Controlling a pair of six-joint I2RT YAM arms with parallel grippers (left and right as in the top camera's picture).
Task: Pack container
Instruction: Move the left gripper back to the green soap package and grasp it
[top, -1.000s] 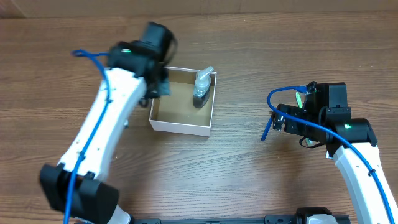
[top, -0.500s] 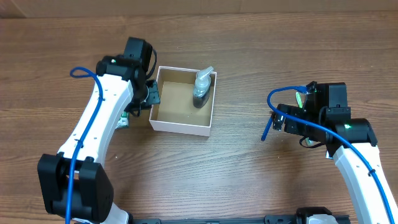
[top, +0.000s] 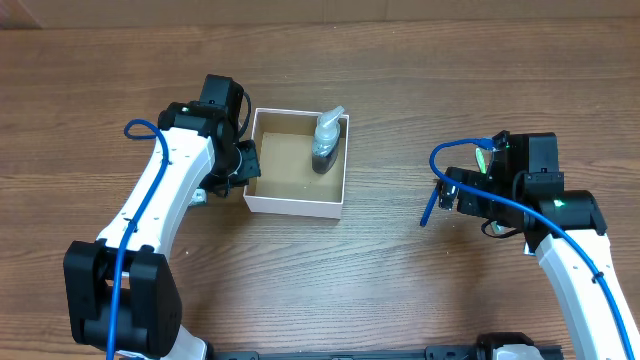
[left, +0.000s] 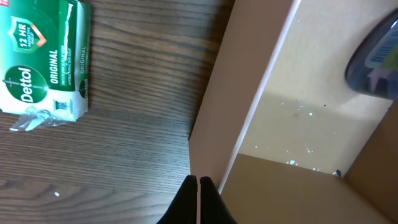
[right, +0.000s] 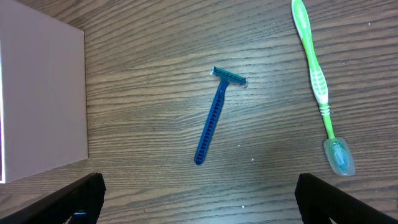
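The container (top: 296, 203), a small white-walled box with a brown inside, sits left of centre. A clear pump bottle (top: 324, 141) with dark contents stands in its far right corner. My left gripper (top: 247, 166) is shut and empty, its tips against the outside of the container's left wall; in the left wrist view the closed tips (left: 198, 182) meet at the white rim (left: 249, 124). My right gripper (top: 461, 192) is open and empty over the table at the right. Below it lie a blue razor (right: 214, 119) and a green toothbrush (right: 318, 84).
A green Dettol soap pack (left: 46, 67) lies on the table left of the container, mostly hidden under my left arm in the overhead view. The razor (top: 430, 207) lies between the container and my right arm. The container's white wall (right: 40, 106) shows at the left of the right wrist view.
My left arm has swung from above the container's back-left corner down to its left wall. The container has shifted slightly right. The right arm has not moved.
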